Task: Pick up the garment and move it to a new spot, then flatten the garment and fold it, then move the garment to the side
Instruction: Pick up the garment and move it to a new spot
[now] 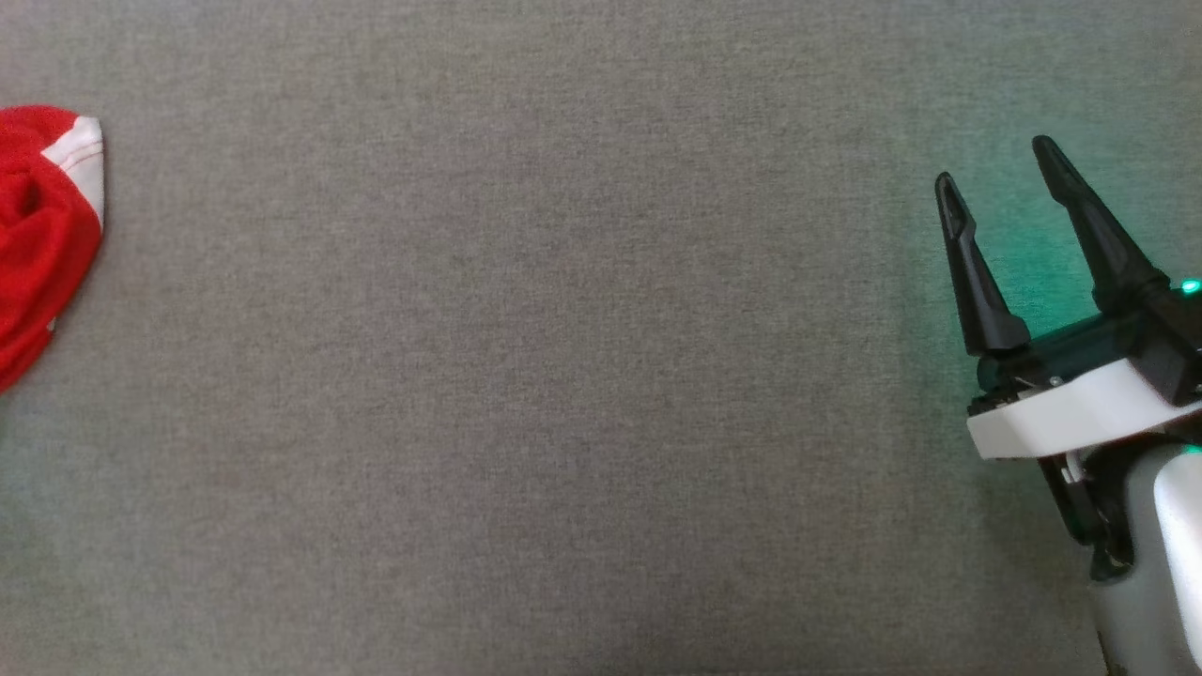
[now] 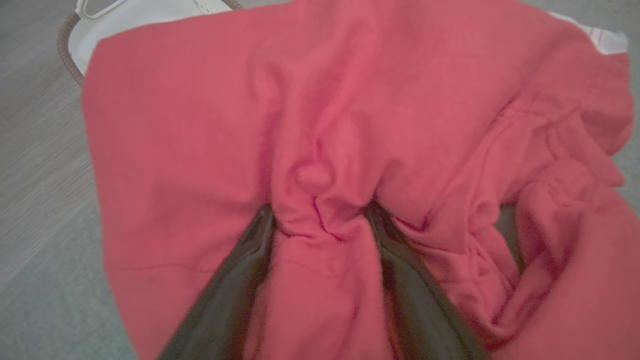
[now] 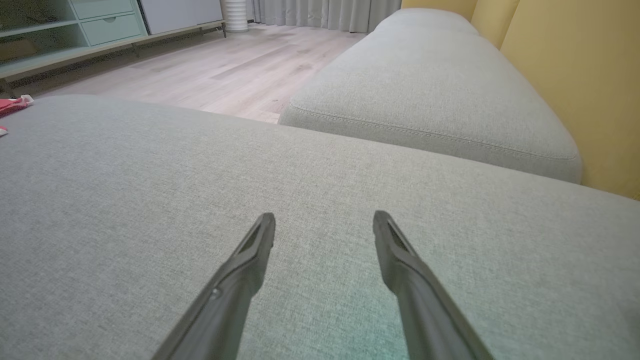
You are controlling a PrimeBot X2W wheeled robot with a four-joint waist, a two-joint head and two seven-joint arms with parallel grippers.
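Between spread left fingers (image 2: 240,280), red garment (image 2: 320,100), right fingers (image 1: 977,272) well apart

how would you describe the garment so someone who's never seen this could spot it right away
Start from the broad grey cushion in front of the robot and look to its far left side. There lies a crumpled garment, bright red with white trim; that red sets it apart from the plain grey fabric around it.

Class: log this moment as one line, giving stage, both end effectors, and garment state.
stage: pre-grasp | left end effector: open, tips pressed into red garment | right end effector: open, empty, over grey cushion | garment: crumpled, unfolded
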